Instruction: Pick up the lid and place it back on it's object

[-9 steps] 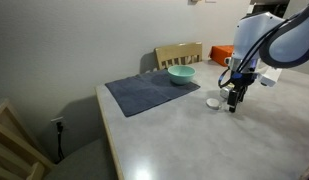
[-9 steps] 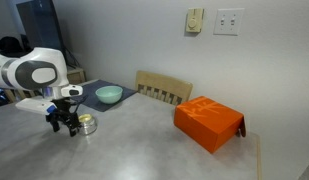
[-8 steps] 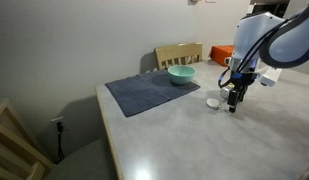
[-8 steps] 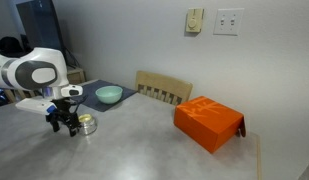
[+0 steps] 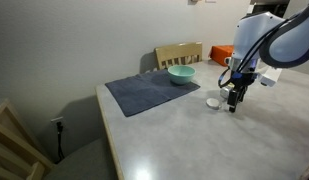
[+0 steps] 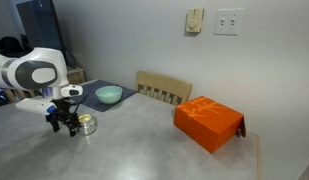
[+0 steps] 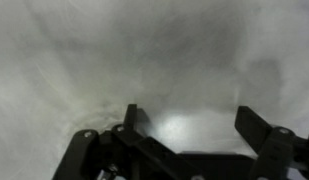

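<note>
on the grey mat (image 5: pixel 139 95), teal bowl (image 5: pixel 180 74); beside the mat, small jar (image 6: pixel 86 124)

One table (image 5: pixel 174 140) carries one teal bowl (image 5: pixel 180 74), one grey mat (image 5: pixel 144 92), one orange box (image 6: pixel 207 123) and one small glass jar (image 6: pixel 86 124). There are two wooden chairs: one chair (image 5: pixel 179 53) behind the table, one chair (image 5: pixel 12 140) at its near corner.

The glossy white, rounded-shell robot arm (image 5: pixel 256 30) carries a large dark grey circular joint cap (image 6: pixel 39 73) and ends in a black 2-fingered gripper (image 7: pixel 187 118) with angular, linked metal fingers (image 7: pixel 256 126).
</note>
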You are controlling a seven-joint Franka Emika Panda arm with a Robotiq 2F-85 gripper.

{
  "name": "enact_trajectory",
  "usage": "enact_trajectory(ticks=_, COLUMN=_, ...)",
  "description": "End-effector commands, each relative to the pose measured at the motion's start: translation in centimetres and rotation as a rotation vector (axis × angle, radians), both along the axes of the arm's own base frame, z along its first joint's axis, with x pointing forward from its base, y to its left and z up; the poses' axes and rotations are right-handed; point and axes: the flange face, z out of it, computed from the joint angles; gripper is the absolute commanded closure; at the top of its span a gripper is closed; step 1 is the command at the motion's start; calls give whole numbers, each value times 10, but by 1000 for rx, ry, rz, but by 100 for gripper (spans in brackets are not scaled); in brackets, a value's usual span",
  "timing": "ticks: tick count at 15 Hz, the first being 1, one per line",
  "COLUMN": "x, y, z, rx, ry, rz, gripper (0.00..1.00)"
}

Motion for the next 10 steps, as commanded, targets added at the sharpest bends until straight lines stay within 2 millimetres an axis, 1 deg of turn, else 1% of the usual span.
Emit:
enact_trajectory(ticks=1, x=-43, y=44, z=19, rx=-63, ry=-83, rz=87, gripper=0)
enact_trajectory(ticks=3, x=-44, y=44, z=20, rx=-58, ry=-87, rz=87, gripper=0)
enact_trajectory(ticks=7, x=-29, y=28, z=11, rx=-34, ry=-60, rz=46, gripper=0)
enact_trajectory(ticks=8, x=-1, y=3, z=1, rx=-5, ry=-8, rz=14, gripper=0)
enact_trajectory(ticks=10, x=-5, y=16, z=3, rx=-10, ry=-13, rz=26, gripper=0)
